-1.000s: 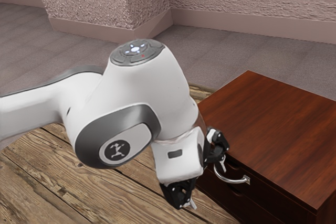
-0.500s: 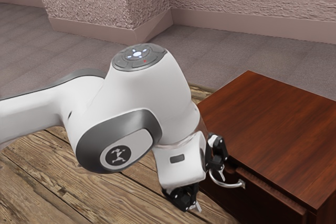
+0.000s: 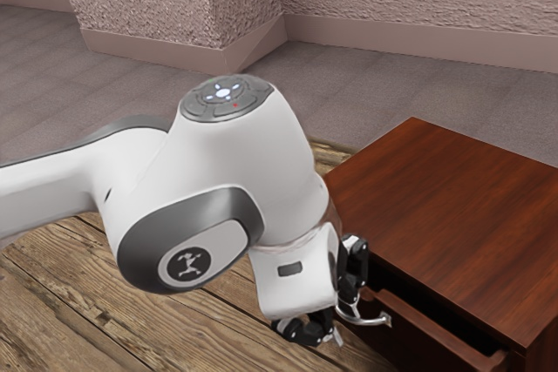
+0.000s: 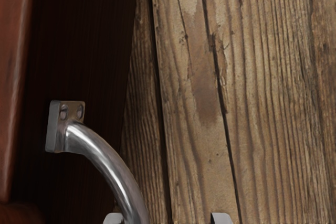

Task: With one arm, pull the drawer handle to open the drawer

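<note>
A dark red wooden cabinet (image 3: 453, 206) stands at the exterior view's right. Its top drawer (image 3: 432, 337) is pulled out a little, with a dark gap above its front. The curved metal handle (image 3: 370, 320) sticks out from the drawer front. My gripper (image 3: 349, 307) is at that handle, partly hidden behind the white wrist. In the wrist view the handle (image 4: 100, 156) curves down between my two fingertips (image 4: 220, 217), close against one and apart from the other, so the gripper (image 4: 167, 219) is open around it. The drawer front (image 4: 79, 51) lies dark beside it.
Worn wooden planks (image 3: 61, 302) form the surface under the arm and cabinet; they show beside the drawer in the wrist view as planks (image 4: 236, 103). A carpeted floor and a textured wall corner (image 3: 174, 6) lie behind. My bulky arm (image 3: 218, 198) covers the middle.
My hand has moved toward the exterior view's left and down with the handle, and the drawer has slid out, opening a widening dark gap under the cabinet top.
</note>
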### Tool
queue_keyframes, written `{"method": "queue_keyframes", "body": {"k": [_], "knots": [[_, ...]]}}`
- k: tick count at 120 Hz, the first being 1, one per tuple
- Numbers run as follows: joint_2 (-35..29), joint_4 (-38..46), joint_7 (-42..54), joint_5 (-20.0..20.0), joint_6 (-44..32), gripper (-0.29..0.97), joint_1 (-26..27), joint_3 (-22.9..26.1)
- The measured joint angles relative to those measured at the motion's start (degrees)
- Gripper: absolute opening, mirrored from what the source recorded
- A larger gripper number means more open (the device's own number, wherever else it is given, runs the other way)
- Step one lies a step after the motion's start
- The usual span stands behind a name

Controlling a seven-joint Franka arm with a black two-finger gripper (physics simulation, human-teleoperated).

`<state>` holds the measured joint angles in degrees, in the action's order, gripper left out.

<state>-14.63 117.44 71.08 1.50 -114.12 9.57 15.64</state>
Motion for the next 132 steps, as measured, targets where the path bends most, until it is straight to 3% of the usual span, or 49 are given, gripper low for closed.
{"method": "queue_keyframes", "body": {"k": [43,132], "knots": [[-2.17,0.71,-0.19,0.06,2.46,0.03,0.38,0.0],[-7.63,5.0,0.16,1.55,8.08,0.0,0.78,-0.08]]}}
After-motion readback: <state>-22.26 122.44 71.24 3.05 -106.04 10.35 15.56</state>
